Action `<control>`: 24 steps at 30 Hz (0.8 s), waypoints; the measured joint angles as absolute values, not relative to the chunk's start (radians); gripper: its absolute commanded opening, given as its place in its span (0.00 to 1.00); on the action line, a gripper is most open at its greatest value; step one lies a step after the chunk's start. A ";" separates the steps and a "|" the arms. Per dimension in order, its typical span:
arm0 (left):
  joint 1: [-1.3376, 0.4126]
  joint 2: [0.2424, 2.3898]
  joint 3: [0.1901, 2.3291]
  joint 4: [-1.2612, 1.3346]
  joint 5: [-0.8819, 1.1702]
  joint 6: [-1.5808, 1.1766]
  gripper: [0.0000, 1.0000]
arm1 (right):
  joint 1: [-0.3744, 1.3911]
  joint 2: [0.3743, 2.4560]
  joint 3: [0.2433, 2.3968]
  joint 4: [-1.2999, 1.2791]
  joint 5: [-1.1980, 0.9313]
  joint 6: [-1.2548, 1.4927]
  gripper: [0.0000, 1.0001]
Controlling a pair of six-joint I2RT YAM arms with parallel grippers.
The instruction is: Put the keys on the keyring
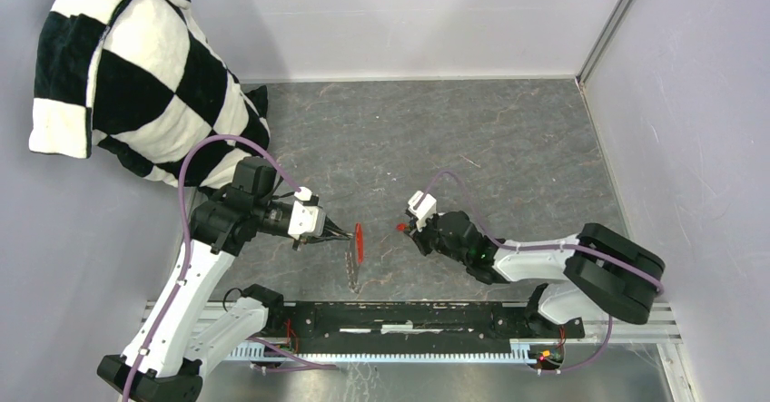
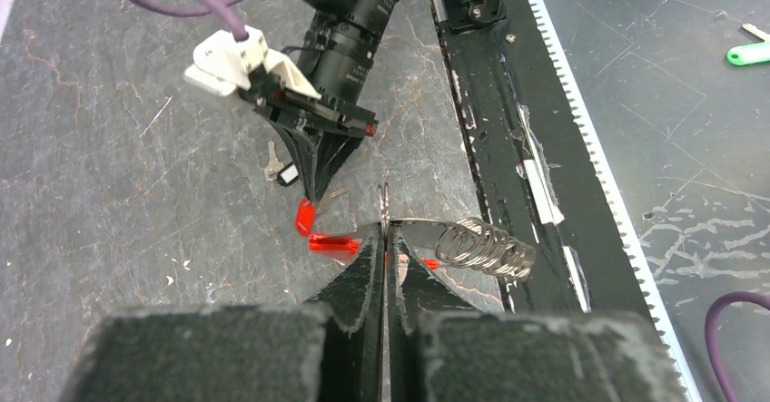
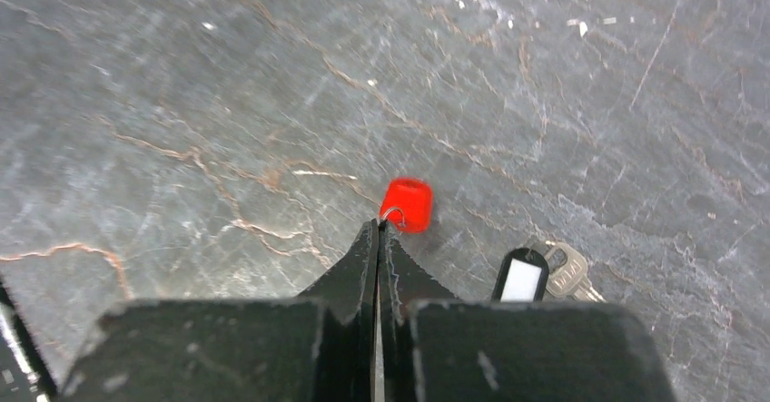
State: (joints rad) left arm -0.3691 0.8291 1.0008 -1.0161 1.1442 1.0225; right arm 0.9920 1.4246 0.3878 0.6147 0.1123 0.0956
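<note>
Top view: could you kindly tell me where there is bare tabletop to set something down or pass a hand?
The far tabletop, between the checkered cloth and the right wall, is bare. It is crowded in the near middle: the left claw pinches the keyring, the right claw nips the red key, and the black key lies beside it.

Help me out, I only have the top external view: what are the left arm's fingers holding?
Observer: In the left wrist view the left fingers are shut on the keyring, its thin ring edge-on between them.
Operator: And the other arm?
Observer: The right fingers are shut, tips at a small wire loop on the red-headed key; whether it is pinched I can't tell.
Operator: The second key?
Observer: The black-headed key lies flat just right of those fingers.
</note>
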 measured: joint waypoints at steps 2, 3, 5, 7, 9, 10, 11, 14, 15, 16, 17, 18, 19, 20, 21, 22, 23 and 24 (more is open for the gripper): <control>-0.369 0.829 1.001 -1.016 1.144 1.021 0.02 | 0.986 1.386 0.373 0.631 0.086 0.096 0.00; -0.369 0.829 1.001 -1.016 1.144 1.021 0.02 | 0.982 1.371 0.366 0.638 0.073 0.096 0.00; -0.369 0.829 1.001 -1.016 1.144 1.019 0.02 | 0.968 1.343 0.349 0.653 0.034 0.100 0.00; -0.369 0.828 1.001 -1.016 1.144 1.019 0.02 | 0.951 1.319 0.336 0.657 -0.016 0.102 0.00; -0.369 0.828 1.001 -1.016 1.144 1.018 0.02 | 0.936 1.288 0.329 0.656 -0.080 0.103 0.00; -0.369 0.827 1.001 -1.016 1.144 1.018 0.02 | 0.929 1.266 0.329 0.653 -0.115 0.101 0.00; -0.369 0.827 1.001 -1.016 1.144 1.018 0.02 | 0.925 1.239 0.329 0.650 -0.145 0.097 0.00; -0.369 0.825 1.001 -1.016 1.147 1.018 0.02 | 0.921 1.135 0.337 0.622 -0.257 0.064 0.00; -0.369 0.825 1.001 -1.016 1.150 1.018 0.02 | 0.921 1.103 0.344 0.612 -0.294 0.049 0.00; -0.369 0.825 1.001 -1.016 1.155 1.018 0.02 | 0.921 1.071 0.354 0.602 -0.334 0.035 0.00; -0.369 0.825 1.001 -1.016 1.158 1.017 0.02 | 0.921 1.041 0.365 0.595 -0.373 0.021 0.00; -0.369 0.825 1.001 -1.016 1.159 1.017 0.02 | 0.921 1.018 0.374 0.588 -0.407 0.010 0.00; -0.369 0.826 1.002 -1.016 1.162 1.015 0.02 | 0.921 0.993 0.384 0.587 -0.448 0.001 0.00; -0.369 0.830 1.003 -1.016 1.164 1.010 0.02 | 0.921 0.973 0.393 0.585 -0.486 -0.007 0.00; -0.369 0.834 1.007 -1.016 1.166 1.003 0.02 | 0.921 0.957 0.403 0.582 -0.524 -0.013 0.00; -0.369 0.840 1.011 -1.016 1.172 0.995 0.02 | 0.921 0.946 0.416 0.578 -0.557 -0.020 0.00; -0.369 0.845 1.015 -1.016 1.179 0.987 0.02 | 0.921 0.941 0.430 0.571 -0.594 -0.027 0.00; -0.369 0.851 1.019 -1.016 1.184 0.979 0.02 | 0.921 0.939 0.453 0.554 -0.629 -0.037 0.00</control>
